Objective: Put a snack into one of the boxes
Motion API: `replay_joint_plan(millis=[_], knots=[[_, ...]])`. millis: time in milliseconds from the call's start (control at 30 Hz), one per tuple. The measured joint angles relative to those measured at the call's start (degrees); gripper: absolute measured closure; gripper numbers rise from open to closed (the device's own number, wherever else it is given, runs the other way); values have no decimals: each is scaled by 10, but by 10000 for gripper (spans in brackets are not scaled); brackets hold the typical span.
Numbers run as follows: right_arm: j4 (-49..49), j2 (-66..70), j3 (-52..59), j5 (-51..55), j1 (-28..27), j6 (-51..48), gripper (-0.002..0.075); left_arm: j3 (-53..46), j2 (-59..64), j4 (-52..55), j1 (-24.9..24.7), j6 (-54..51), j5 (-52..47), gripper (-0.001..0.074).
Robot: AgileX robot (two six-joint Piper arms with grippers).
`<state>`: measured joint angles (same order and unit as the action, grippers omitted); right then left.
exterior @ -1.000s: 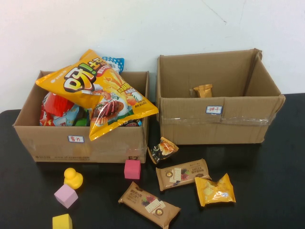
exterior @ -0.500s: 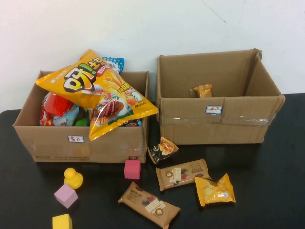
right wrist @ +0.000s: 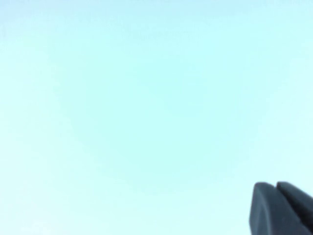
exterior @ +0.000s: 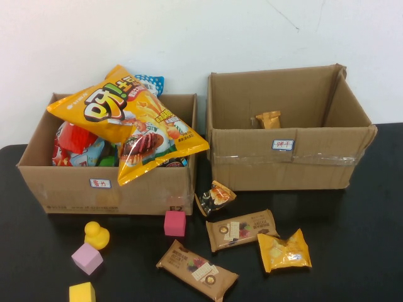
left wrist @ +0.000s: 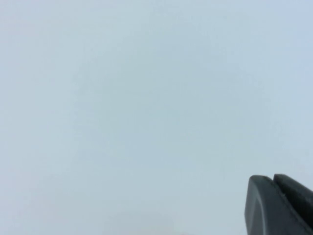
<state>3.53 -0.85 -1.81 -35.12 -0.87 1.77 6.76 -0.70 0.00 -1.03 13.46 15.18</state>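
Both end effectors, left end effector and right end effector, are closed on nothing, facing blank wall, off the worktop. Lower box, heaped with snacks, sits at ten o'clock; taller box at two; wrapped snacks lie between, near six.

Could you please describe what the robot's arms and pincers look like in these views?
Little is visible. Each wrist view shows only dark grey, matte finger ends with rounded corners, pressed together: the left pincer and the right pincer, each against a pale blank surface. No cables or markings show, and neither arm enters the high view.
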Motion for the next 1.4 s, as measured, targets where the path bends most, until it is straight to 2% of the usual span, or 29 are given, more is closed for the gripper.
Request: replay_joint_plan(millis=[233, 400, 467, 667, 833, 933, 1200, 1400], knots=[[43, 0, -118, 252, 0, -31, 725, 149, 40, 46, 0, 9, -273, 736], [50, 48, -142, 409, 0, -56, 725, 182, 143, 43, 0, -48, -420, 736], [50, 66, -142, 442, 0, -67, 725, 182, 177, 32, 0, -61, -449, 736], [64, 79, -142, 467, 0, -73, 725, 182, 258, -19, 0, -67, -461, 737], [60, 82, -134, 474, 0, -86, 725, 177, 304, -24, 0, -71, -460, 736], [48, 110, -137, 513, 0, -91, 725, 175, 329, -27, 0, -72, -456, 736], [35, 312, -189, 617, 0, -148, 725, 175, 355, -31, -7, -78, -453, 736], [86, 486, -218, 604, 14, -251, 725, 175, 355, -34, -26, -84, -442, 736]])
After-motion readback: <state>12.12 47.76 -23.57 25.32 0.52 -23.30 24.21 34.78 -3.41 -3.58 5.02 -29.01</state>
